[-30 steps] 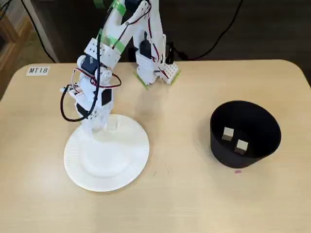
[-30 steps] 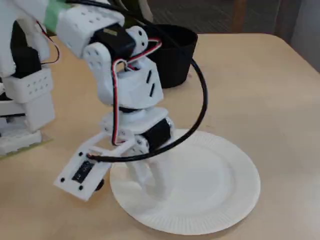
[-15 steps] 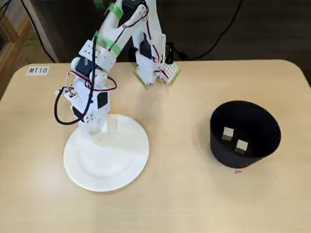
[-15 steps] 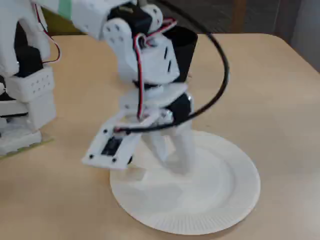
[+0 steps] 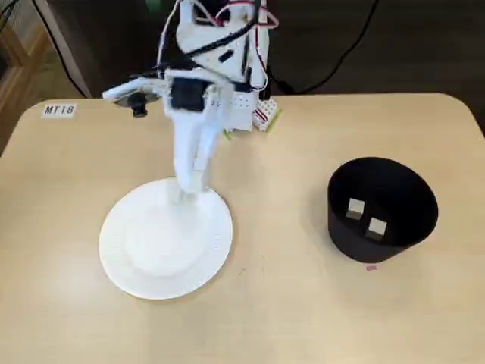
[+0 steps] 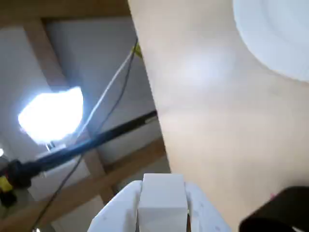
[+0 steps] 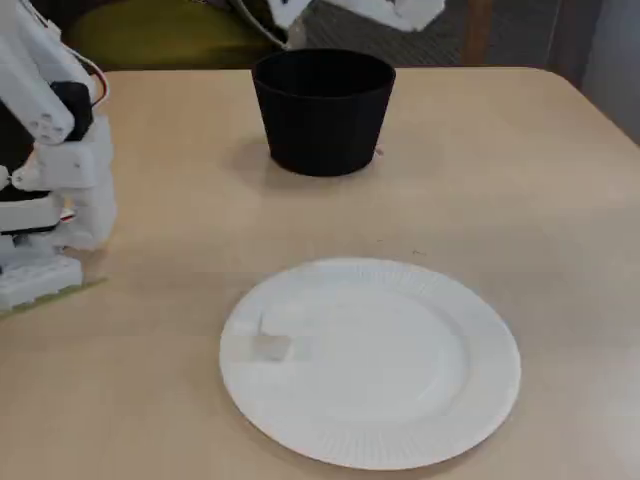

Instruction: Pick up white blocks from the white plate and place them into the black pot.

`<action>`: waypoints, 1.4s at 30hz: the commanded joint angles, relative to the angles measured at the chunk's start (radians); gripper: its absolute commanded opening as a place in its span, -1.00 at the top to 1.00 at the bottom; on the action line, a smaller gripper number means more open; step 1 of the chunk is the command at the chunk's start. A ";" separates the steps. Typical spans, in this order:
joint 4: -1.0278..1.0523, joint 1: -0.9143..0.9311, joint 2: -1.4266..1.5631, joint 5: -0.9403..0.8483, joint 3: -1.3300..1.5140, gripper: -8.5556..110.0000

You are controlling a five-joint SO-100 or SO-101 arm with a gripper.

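In the wrist view my gripper (image 6: pixel 162 189) is shut on a white block (image 6: pixel 161 205), which sits between the two white fingers. A fixed view shows the gripper (image 5: pixel 187 191) lifted high, pointing down over the far rim of the white plate (image 5: pixel 121 258). One more white block (image 7: pixel 268 347) lies on the left part of the plate (image 7: pixel 400 450). The black pot (image 5: pixel 383 205) stands at the right with two white blocks (image 5: pixel 355 208) (image 5: pixel 377 226) inside. The pot (image 7: pixel 323 95) also shows in another fixed view, as does a corner of it (image 6: pixel 282 215) in the wrist view.
The arm's base (image 5: pixel 242 106) stands at the table's far edge, and its white body (image 7: pixel 45 170) fills the left side of another fixed view. A label "MT18" (image 5: pixel 59 110) is stuck at the back left. Bare wood lies between plate and pot.
The gripper has risen off the plate with a block and swung towards the right. One block stays on the plate; the pot's two blocks have not moved.
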 commanded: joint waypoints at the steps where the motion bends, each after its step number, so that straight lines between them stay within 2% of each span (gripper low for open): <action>1: 0.149 -0.160 -0.083 -0.048 -0.285 0.90; 5: 0.387 -0.318 -0.330 -0.127 -0.683 0.90; 7: 0.439 -0.380 -0.411 -0.164 -0.781 0.90; 25: 0.445 -0.666 -0.683 -0.322 -0.747 0.90; 38: 0.445 -0.650 -0.769 -0.293 -0.713 0.90; 40: 0.445 -0.638 -0.770 -0.285 -0.704 0.78; 42: 0.445 -0.634 -0.765 -0.307 -0.692 0.53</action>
